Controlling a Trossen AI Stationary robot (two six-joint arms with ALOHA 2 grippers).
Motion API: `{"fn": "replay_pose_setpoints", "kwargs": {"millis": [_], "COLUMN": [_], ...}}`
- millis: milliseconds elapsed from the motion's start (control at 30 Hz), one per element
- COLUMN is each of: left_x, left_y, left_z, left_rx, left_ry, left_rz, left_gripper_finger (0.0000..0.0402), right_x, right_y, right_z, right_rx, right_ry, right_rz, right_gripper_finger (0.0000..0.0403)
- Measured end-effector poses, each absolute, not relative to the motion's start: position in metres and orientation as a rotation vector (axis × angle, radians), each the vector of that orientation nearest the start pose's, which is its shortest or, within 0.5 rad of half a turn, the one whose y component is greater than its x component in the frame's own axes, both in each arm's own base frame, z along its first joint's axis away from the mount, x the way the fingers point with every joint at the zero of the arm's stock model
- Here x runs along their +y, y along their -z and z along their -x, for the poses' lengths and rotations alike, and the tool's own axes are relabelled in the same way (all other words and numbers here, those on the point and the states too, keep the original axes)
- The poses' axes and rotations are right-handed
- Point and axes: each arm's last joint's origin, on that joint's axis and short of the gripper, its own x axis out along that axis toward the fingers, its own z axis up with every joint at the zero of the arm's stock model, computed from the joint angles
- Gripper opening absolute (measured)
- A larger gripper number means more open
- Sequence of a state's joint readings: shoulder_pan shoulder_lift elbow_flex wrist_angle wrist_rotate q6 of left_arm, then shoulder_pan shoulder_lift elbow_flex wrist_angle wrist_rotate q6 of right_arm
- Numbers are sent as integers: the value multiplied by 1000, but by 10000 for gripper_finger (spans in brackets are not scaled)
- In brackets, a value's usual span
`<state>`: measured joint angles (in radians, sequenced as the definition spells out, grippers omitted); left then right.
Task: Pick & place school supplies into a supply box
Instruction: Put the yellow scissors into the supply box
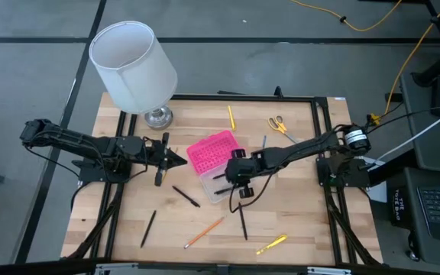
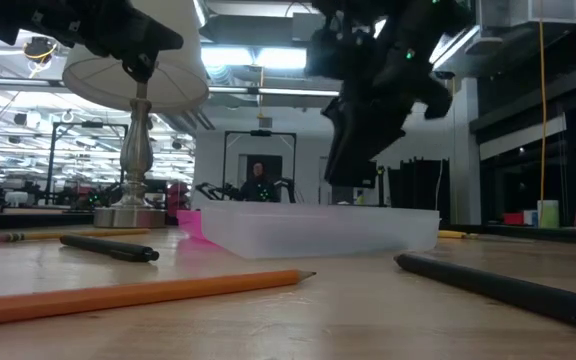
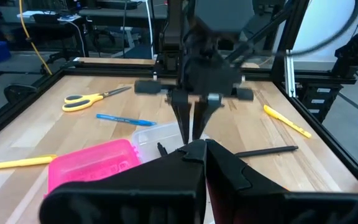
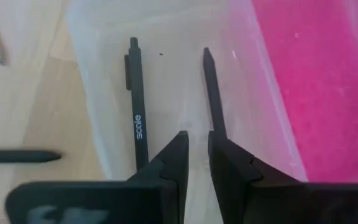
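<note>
Near bench edge: orange pencil (image 1: 205, 231), yellow pen (image 1: 271, 244), black pens loose. Mid-bench: right gripper (image 4: 196, 146) over the clear box base (image 4: 166, 37), fingers slightly apart, gripping nothing; two black pens (image 4: 135, 106) lie inside. Pink lid (image 1: 212, 150) open. Left gripper (image 1: 180, 158) closed, empty, left of box. Far: scissors (image 1: 278, 124).

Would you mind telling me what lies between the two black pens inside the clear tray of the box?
Only bare tray floor; the right wrist view shows it.
</note>
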<state>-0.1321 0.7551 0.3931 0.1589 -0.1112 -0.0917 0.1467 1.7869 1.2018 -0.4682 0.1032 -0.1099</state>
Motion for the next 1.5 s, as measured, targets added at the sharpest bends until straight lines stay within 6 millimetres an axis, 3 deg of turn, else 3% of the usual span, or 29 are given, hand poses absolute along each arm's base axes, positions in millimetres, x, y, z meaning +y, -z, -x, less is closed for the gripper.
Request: {"fn": "replay_pose_setpoints", "kwargs": {"millis": [433,633,1000,1500], "left_x": [-20,-20,-20,-20], "left_y": [-235,-234,-234,-234], "left_z": [-172,-172,-172,-172], "left_rx": [200,201,201,201], "left_ry": [12,12,11,12], "left_rz": [67,67,67,67], "left_gripper_finger": [4,4,4,4], "right_x": [39,14,-57,-118], "right_y": [-248,-264,-259,-255], "right_z": [-330,-320,-299,-271], "right_rx": [959,941,1096,1184], "right_ry": [2,73,373,591], "right_rz": [259,218,-42,-187], "right_gripper_finger": [67,67,67,67]}}
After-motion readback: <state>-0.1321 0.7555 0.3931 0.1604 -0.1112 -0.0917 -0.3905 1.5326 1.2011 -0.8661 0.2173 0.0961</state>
